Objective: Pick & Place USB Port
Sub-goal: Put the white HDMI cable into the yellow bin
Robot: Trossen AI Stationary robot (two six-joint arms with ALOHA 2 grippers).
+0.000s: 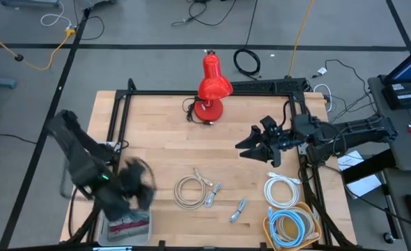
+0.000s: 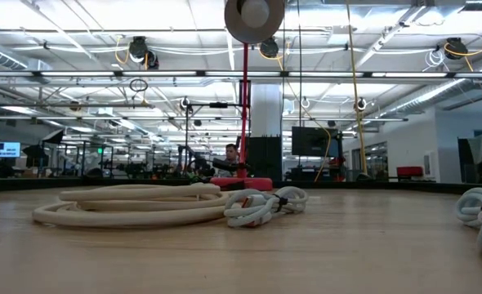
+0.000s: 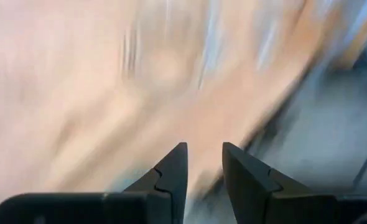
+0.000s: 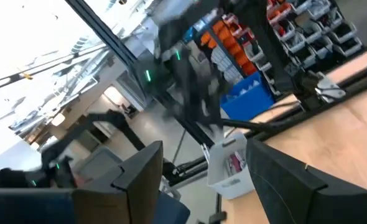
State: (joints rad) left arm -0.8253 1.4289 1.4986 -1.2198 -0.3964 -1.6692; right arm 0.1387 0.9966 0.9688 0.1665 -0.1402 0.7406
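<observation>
A small silver-and-blue USB piece [image 1: 238, 209] lies flat on the wooden table near its front edge. No gripper touches it. My left gripper [image 1: 143, 184] [image 3: 203, 152] is motion-blurred over the table's near left corner, just beyond a clear bin [image 1: 126, 227]. Its fingers stand a little apart with nothing between them. My right gripper [image 1: 248, 149] [image 4: 202, 155] hovers open above the table's right middle and points toward the left side, well beyond the USB piece.
A beige coiled cable [image 1: 191, 189] [image 2: 127, 204] lies left of the USB piece. A white coil [image 1: 283, 189] and a blue-and-white coil in a yellow holder [image 1: 289, 226] lie to its right. A red lamp [image 1: 212, 90] stands at the far edge. The clear bin [image 4: 229, 167] holds something red.
</observation>
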